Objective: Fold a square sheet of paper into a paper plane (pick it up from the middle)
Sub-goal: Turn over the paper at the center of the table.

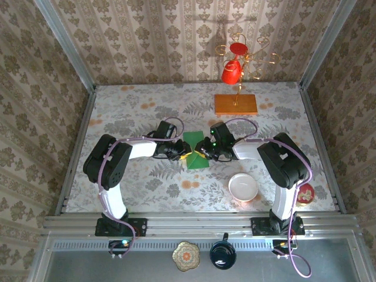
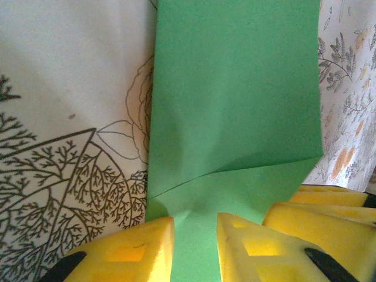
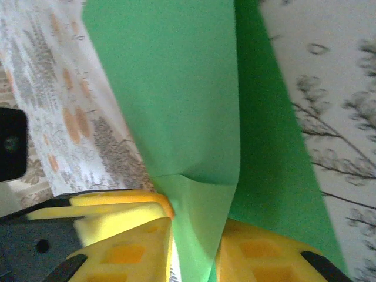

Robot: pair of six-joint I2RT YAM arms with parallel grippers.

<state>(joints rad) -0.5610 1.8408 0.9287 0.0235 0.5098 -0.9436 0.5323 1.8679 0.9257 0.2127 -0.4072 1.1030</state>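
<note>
The square sheet of paper [image 1: 194,141] is bright green and lies mid-table, folded into a narrower upright rectangle. Both arms reach in low and meet at its lower half. My left gripper [image 1: 183,154] comes from the left; its yellow fingers [image 2: 147,247] stand at a raised, creased flap of the sheet [image 2: 235,88], gripper [image 2: 195,226] part open. My right gripper [image 1: 203,151] comes from the right; its jaws [image 3: 195,235] stand close on an upstanding fold of the sheet [image 3: 176,88]. The two grippers almost touch. A paper plane is not yet made.
An orange wooden slab [image 1: 235,104] carrying a gold mug tree with a red mug [image 1: 231,71] stands behind the paper. A white bowl [image 1: 243,187] sits near the right arm's base. A patterned plate [image 1: 186,256] and a dark mug [image 1: 222,254] rest on the front ledge.
</note>
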